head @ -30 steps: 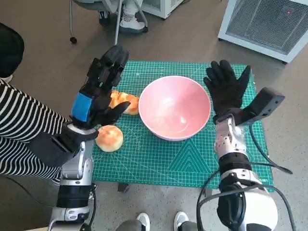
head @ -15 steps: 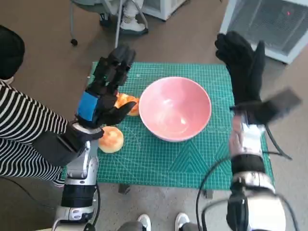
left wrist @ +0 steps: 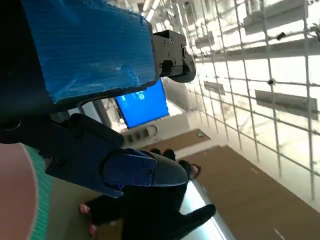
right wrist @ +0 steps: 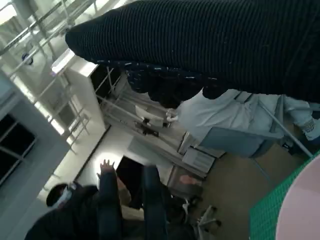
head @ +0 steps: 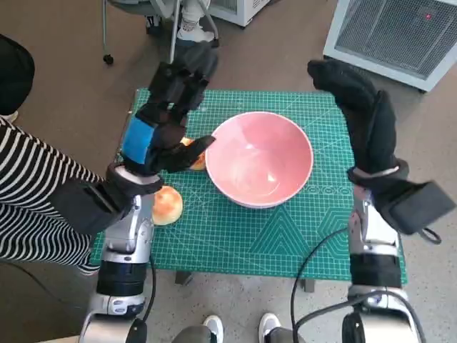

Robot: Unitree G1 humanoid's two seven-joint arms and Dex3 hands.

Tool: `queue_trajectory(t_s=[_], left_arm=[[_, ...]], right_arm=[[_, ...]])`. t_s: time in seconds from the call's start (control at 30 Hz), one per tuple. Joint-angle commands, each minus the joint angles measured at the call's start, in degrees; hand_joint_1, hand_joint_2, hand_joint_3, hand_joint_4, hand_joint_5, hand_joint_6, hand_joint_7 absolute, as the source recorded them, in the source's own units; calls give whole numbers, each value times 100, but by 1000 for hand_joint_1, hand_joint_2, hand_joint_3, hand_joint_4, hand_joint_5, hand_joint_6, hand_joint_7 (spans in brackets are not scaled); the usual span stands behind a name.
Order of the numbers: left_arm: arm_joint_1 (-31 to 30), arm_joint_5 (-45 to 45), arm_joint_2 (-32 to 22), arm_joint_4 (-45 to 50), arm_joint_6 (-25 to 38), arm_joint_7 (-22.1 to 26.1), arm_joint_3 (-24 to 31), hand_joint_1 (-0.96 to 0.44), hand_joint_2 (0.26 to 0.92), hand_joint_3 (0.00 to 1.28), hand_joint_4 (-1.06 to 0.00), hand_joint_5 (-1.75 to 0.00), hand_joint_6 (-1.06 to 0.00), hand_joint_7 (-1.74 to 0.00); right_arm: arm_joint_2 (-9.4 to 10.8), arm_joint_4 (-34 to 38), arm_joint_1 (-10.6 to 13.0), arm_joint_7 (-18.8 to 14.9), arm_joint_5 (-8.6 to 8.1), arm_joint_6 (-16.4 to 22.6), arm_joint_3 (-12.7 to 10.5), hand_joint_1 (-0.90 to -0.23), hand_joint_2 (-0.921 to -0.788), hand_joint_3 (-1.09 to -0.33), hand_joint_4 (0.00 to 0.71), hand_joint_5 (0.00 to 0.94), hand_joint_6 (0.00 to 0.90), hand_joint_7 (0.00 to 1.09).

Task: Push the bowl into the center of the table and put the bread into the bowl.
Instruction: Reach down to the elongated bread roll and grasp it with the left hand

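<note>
The pink bowl (head: 259, 158) stands upright and empty near the middle of the green mat (head: 285, 243). A round bread bun (head: 166, 206) lies on the mat to the bowl's left. A second orange-brown bread (head: 193, 156) peeks out from under my left hand (head: 168, 114), which hovers above it with fingers spread, holding nothing. My gloved right hand (head: 360, 114) is lifted to the right of the bowl, fingers stretched out, also holding nothing. The wrist views catch only a sliver of the bowl (left wrist: 15, 190) (right wrist: 302, 210) and look out into the room.
A white vented appliance (head: 400, 36) stands on the floor beyond the table's far right. A person in a striped sleeve (head: 28, 193) sits close at the left. Chair legs and feet (head: 189, 28) are beyond the far edge, shoes (head: 214, 329) at the near edge.
My right hand has risen from beside the bowl's right rim and now stands high above the table. My left hand has also lifted and shifted toward the far side. The bowl stays put.
</note>
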State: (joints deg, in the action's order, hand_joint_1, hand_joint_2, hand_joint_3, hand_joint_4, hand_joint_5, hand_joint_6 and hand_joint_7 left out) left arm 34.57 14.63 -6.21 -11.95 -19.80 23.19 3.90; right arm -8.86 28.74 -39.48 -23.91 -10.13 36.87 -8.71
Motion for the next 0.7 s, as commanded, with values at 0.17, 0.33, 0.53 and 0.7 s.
queue_trajectory(t_s=[0.17,0.33,0.53,0.7], left_arm=[[224,155,-11,-26,-36,290,-69,-589,917,267,-155,-9,1,-582],[305,202,-62,-138,-64,430,-42,-589,916,264,-154,-9,1,-581],[366,186,-113,-200,-94,523,-8,-589,916,262,-154,-10,1,-582],[368,153,-166,-207,-137,560,14,-590,916,260,-153,-10,1,-583]], right_arm=[[24,-367,350,49,-109,-337,102,-803,-921,-778,182,4,61,561],[41,-472,392,80,-157,-491,125,-821,-921,-742,195,9,61,583],[53,-552,408,120,-180,-635,130,-843,-921,-715,202,10,66,596],[66,-592,418,143,-151,-673,149,-848,-921,-708,204,10,67,599]])
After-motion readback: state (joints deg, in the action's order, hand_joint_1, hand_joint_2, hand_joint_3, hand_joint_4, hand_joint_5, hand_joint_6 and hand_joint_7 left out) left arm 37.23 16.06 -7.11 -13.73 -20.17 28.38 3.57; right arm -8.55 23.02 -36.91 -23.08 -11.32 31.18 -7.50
